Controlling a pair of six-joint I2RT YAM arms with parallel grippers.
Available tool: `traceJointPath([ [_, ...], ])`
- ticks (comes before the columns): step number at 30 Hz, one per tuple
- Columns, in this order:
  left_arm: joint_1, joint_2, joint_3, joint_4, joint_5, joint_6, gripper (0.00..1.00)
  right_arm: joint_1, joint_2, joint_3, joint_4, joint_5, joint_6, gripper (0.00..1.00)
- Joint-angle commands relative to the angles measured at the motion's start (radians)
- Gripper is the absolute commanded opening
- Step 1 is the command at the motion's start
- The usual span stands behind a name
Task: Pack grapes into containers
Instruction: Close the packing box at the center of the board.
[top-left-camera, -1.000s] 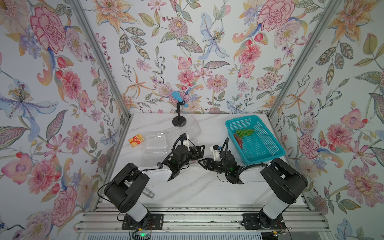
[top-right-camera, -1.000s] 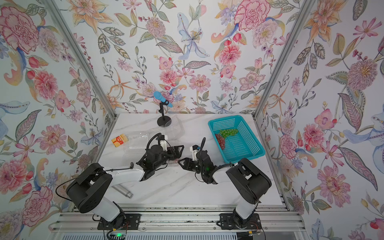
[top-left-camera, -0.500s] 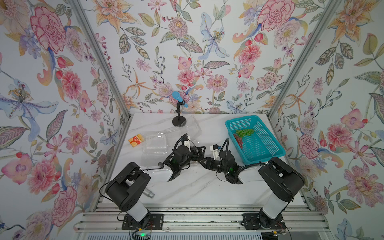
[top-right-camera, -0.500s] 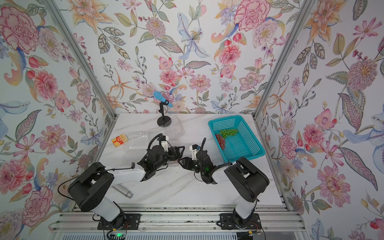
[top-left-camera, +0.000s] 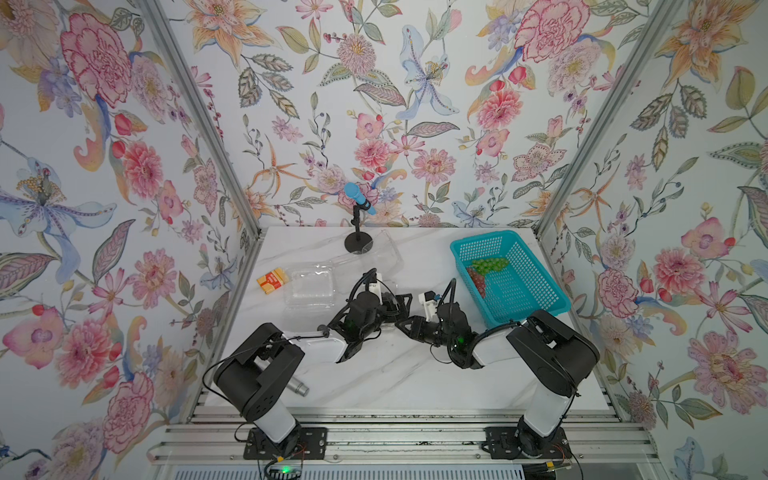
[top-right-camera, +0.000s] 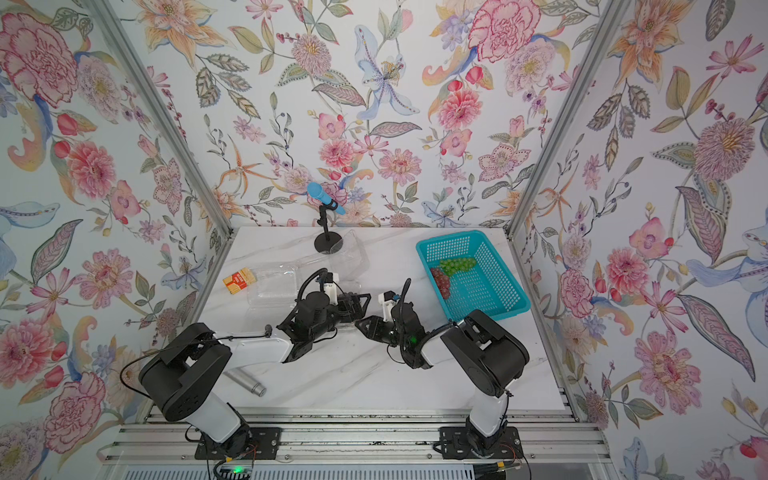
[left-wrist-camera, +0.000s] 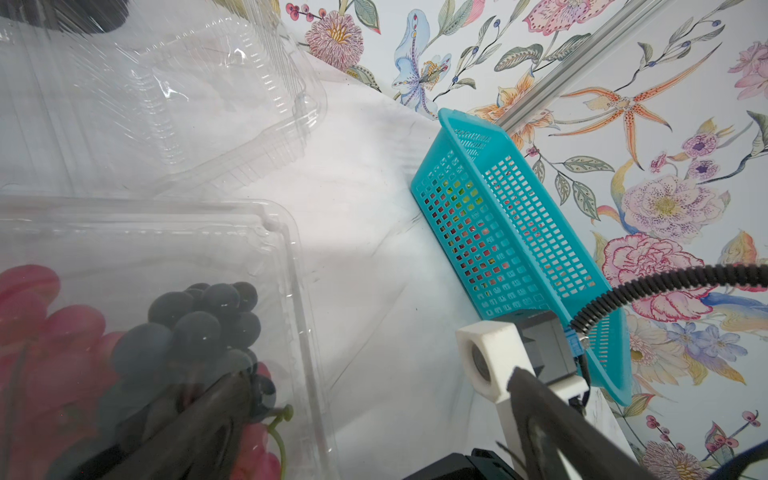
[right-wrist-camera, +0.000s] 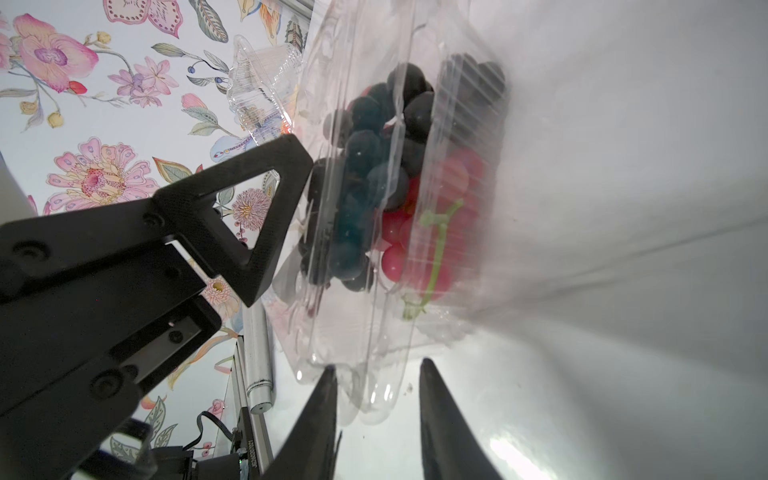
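Observation:
A clear container (right-wrist-camera: 365, 316) lies between my two grippers with dark grapes (right-wrist-camera: 374, 137) and red grapes (right-wrist-camera: 440, 249) inside; they also show as dark grapes (left-wrist-camera: 199, 320) and red grapes (left-wrist-camera: 41, 332). My right gripper (right-wrist-camera: 374, 399) is open, its jaws narrowly apart around the container's edge tabs. The left gripper (left-wrist-camera: 374, 415) is wide open, one of its fingers (right-wrist-camera: 257, 216) resting against the lid. Green grapes (top-left-camera: 490, 264) and more red grapes (top-left-camera: 477, 280) lie in the teal basket (top-left-camera: 528, 307). Two more clear containers (top-left-camera: 309, 286) (top-left-camera: 374, 253) sit behind.
A blue microphone on a black stand (top-left-camera: 357, 241) stands at the back. Left of the containers lies an orange-yellow box (top-left-camera: 272, 279). A metal cylinder (top-left-camera: 297, 387) lies near the left arm's base.
My right gripper's jaws have narrowed around the container's edge. The left gripper has barely moved and stays wide open.

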Motion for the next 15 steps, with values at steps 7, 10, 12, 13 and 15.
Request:
traceJointPath([
  [7,-0.013,0.016,0.0,0.024,-0.018,-0.023,1.0,0.011,0.026,0.018,0.059,-0.001,0.023,0.25],
  [10,-0.014,0.015,-0.002,0.024,-0.02,-0.022,1.0,0.012,0.037,0.018,0.07,0.002,0.027,0.23],
  [12,-0.013,0.013,-0.005,0.024,-0.02,-0.021,1.0,0.015,0.046,0.018,0.077,0.002,0.032,0.21],
  [13,-0.013,0.013,-0.006,0.024,-0.021,-0.021,1.0,0.014,0.049,0.018,0.081,0.002,0.033,0.2],
  [15,-0.013,0.012,-0.008,0.022,-0.022,-0.02,1.0,0.016,0.053,0.019,0.087,0.002,0.035,0.19],
])
